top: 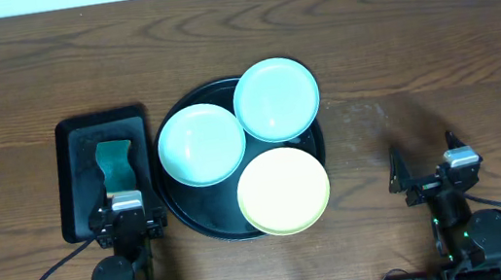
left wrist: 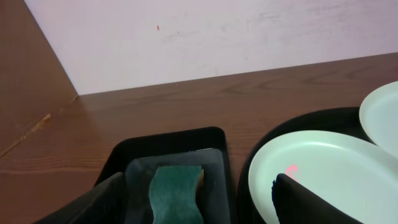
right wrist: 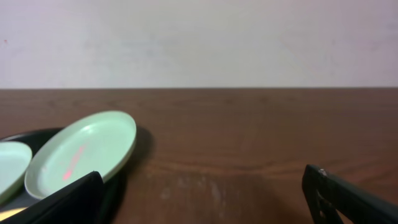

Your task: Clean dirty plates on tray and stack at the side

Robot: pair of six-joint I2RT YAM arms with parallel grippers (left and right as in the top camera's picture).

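Observation:
The round black tray sits mid-table with three plates on it. One aqua plate lies at its left, a second aqua plate overhangs its far right rim, and a pale yellow plate lies at its near right. My left gripper is open and empty at the near end of a small rectangular tray. In the left wrist view, my left gripper faces a green sponge, and the left aqua plate shows a pink mark. My right gripper is open and empty over bare table right of the round tray. In the right wrist view, my right gripper is well to the right of the far aqua plate, which carries a pink streak.
A smaller black rectangular tray at the left holds the green sponge. Bare wooden table lies right of the round tray and along the back. A pale wall stands behind the table.

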